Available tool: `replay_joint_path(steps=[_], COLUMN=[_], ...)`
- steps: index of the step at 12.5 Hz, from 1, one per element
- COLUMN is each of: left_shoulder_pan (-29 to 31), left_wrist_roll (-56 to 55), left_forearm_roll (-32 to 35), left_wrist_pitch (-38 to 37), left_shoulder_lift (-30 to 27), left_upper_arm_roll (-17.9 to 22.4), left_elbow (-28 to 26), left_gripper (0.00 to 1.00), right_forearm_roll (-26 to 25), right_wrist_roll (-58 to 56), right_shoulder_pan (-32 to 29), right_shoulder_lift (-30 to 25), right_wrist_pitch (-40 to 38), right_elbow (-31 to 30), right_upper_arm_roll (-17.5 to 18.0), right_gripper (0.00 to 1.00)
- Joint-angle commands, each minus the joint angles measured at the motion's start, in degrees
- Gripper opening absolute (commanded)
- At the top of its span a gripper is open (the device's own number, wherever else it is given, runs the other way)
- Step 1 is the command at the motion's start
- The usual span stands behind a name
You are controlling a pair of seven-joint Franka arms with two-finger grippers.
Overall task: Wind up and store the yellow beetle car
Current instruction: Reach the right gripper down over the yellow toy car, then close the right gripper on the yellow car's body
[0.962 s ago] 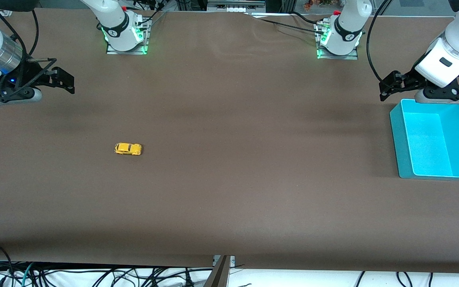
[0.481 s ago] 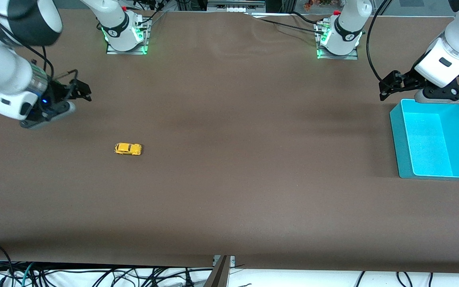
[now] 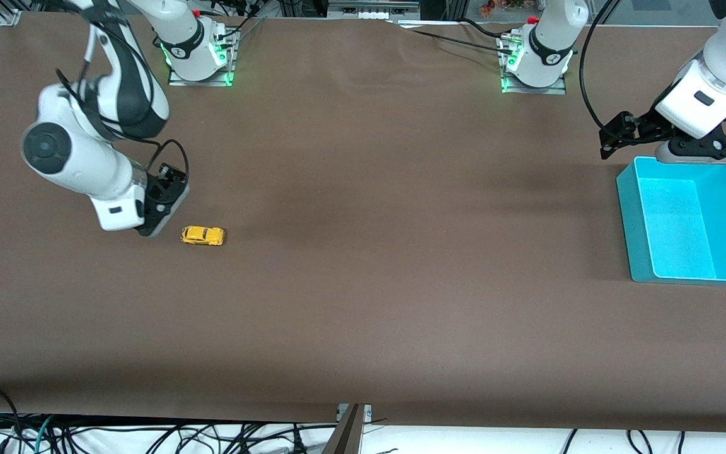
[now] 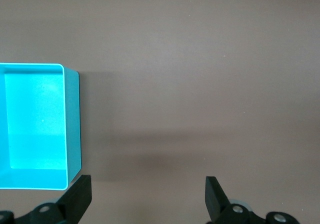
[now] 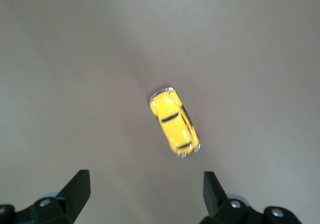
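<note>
The yellow beetle car [image 3: 202, 235] stands on its wheels on the brown table, toward the right arm's end. My right gripper [image 3: 171, 183] hangs over the table just beside the car, open with nothing between its fingers. The right wrist view shows the car [image 5: 175, 129] lying a little ahead of the open right gripper [image 5: 145, 194], clear of both fingertips. My left gripper [image 3: 615, 135] waits open and empty over the table by a corner of the turquoise bin [image 3: 628, 208]. In the left wrist view the left gripper [image 4: 148, 199] spans bare table beside the bin [image 4: 72, 119].
The turquoise bin is empty and sits at the left arm's end of the table. Both arm bases [image 3: 199, 57] [image 3: 534, 63] stand along the table's edge farthest from the front camera. Cables hang below the near edge.
The right arm has swung in from the table's end and come down beside the car. The left arm, the car and the bin have not moved.
</note>
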Motion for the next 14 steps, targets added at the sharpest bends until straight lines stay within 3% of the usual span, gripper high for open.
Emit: replay_joint_path(steps=[1,4,8,10,12,14], left_shoulder_pan=[0.02,0.02,0.02,-0.16,-0.16,-0.16], left_wrist_roll=[0.2,0.2,0.2,0.11,0.11,0.11], left_forearm_roll=[0.29,0.29,0.21,0.21,0.21,0.21], left_wrist_pitch=[-0.61,-0.61,-0.52,-0.61,-0.61,-0.53], left_shoulder_lift=[-0.09,-0.09,-0.09,-0.09,-0.09,-0.09], left_upper_arm_roll=[-0.04,-0.04,-0.04,-0.13,-0.13,-0.13], left_elbow=[0.31,0.31,0.31,0.31,0.31,0.31], left_gripper=[1.0,1.0,1.0,1.0,1.0,1.0], right_forearm_roll=[0.74,0.74,0.57,0.57,0.57,0.39], right_wrist_roll=[-13.22,-22.39,-23.2,-23.81,-23.9,-24.77], right_shoulder_pan=[-1.24,-2.38,-2.38,-2.3,-2.3,-2.38], right_shoulder_lift=[1.5,6.95,11.43,11.88,11.88,11.71], right_wrist_pitch=[10.92,19.29,25.19,25.99,25.9,25.64], right_elbow=[-6.64,-7.54,-7.54,-7.45,-7.28,-7.19], right_upper_arm_roll=[1.04,1.04,1.04,1.04,1.13,1.83], right_gripper=[0.99,0.99,0.98,0.78,0.48,0.11])
